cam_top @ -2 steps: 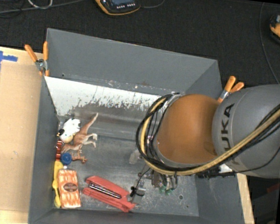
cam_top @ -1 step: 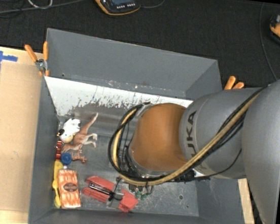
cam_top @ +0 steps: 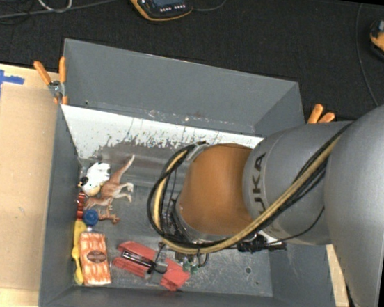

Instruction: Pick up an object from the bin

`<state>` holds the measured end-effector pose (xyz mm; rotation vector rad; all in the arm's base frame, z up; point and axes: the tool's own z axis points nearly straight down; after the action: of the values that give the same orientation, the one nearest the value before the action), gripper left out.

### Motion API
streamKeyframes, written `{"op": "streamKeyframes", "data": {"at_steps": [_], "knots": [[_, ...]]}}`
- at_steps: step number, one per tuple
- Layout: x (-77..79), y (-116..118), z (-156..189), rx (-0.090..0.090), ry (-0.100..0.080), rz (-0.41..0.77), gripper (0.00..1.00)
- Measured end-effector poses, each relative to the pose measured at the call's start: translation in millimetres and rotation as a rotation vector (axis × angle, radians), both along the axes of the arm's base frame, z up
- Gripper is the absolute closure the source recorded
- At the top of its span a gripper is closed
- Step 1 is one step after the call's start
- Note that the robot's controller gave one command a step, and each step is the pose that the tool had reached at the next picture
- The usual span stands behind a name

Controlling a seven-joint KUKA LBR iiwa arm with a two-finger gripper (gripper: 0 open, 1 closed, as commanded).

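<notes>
Gripper over red tool by bin's front wall; toys heaped left of tool, bare floor right; claw state cannot be told.

Black letters "UKA", on the grey arm, partly hidden

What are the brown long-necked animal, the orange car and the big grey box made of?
The brown long-necked animal looks like moulded plastic: smooth, one colour, with stiff thin legs. The orange car seems plastic too, shiny with pale stripes, though painted metal is possible. The grey bin looks like sheet metal, matt, with dark scratches on its pale back slope.
</notes>
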<state>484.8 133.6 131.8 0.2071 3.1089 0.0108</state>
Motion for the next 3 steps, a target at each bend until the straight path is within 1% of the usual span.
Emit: {"op": "streamKeyframes", "data": {"at_steps": [1,2,3], "knots": [[12.8,21,2,-0.004,0.010,0.036,0.00],[8.2,13,0,-0.005,0.001,0.159,0.00],[4.9,7,-29,-0.011,0.002,0.414,0.00]]}}
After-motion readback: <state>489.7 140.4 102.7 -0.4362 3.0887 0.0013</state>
